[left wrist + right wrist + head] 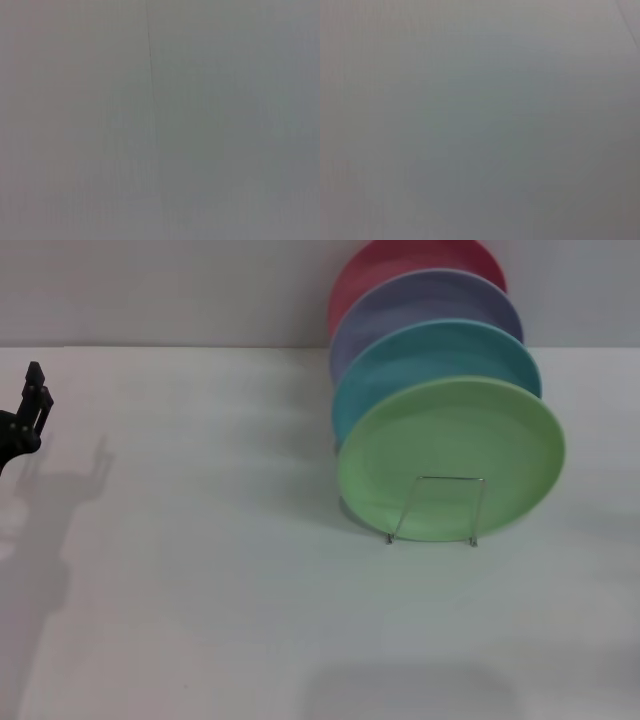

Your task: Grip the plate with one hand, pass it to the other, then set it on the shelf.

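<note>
left jaws [35, 390] perhaps parted, round glossy green plate [450, 460] racked

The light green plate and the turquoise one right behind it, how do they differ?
The light green plate stands at the front of the row, its whole face showing, with a loop of the wire shelf crossing its lower part. The turquoise plate stands behind it, mostly hidden, only its upper arc visible. Colour differs: pale green against blue-green. Both are round, shallow, tilted on edge and look alike in size.
</note>
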Robot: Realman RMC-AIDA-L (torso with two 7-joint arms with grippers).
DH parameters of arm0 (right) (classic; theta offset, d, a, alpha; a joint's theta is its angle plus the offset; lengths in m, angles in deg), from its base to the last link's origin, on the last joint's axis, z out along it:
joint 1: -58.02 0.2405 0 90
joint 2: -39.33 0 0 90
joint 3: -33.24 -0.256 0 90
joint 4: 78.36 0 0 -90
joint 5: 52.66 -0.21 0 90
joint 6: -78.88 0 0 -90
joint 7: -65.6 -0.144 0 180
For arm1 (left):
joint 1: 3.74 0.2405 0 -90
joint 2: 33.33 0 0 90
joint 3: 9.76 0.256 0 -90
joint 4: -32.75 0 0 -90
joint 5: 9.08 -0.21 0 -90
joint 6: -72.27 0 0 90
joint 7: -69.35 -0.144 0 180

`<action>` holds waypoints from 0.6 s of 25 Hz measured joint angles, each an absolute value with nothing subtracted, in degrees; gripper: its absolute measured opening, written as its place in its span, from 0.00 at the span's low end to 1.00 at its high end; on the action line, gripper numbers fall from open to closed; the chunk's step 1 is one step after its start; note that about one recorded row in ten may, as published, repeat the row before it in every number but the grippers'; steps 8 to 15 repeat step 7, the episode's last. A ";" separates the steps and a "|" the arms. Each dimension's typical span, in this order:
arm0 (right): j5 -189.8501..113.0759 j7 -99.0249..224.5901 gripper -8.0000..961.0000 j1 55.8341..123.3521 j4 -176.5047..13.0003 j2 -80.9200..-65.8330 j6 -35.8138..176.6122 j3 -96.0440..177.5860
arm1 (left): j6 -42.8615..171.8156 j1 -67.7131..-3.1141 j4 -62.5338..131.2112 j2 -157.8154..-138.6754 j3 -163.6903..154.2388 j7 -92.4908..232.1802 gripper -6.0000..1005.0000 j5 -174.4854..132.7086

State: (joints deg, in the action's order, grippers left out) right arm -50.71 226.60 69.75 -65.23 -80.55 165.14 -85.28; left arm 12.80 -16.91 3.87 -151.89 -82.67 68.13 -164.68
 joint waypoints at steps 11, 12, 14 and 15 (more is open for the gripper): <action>-50.85 226.56 0.86 70.72 -66.86 -80.55 165.14 -85.24 | 11.92 -17.59 5.76 -151.89 -82.67 68.31 0.70 -164.64; -50.85 226.56 0.86 70.72 -66.86 -80.55 165.14 -85.24 | 11.92 -17.59 5.76 -151.89 -82.67 68.31 0.70 -164.64; -50.85 226.56 0.86 70.72 -66.86 -80.55 165.14 -85.24 | 11.92 -17.59 5.76 -151.89 -82.67 68.31 0.70 -164.64; -50.85 226.56 0.86 70.72 -66.86 -80.55 165.14 -85.24 | 11.92 -17.59 5.76 -151.89 -82.67 68.31 0.70 -164.64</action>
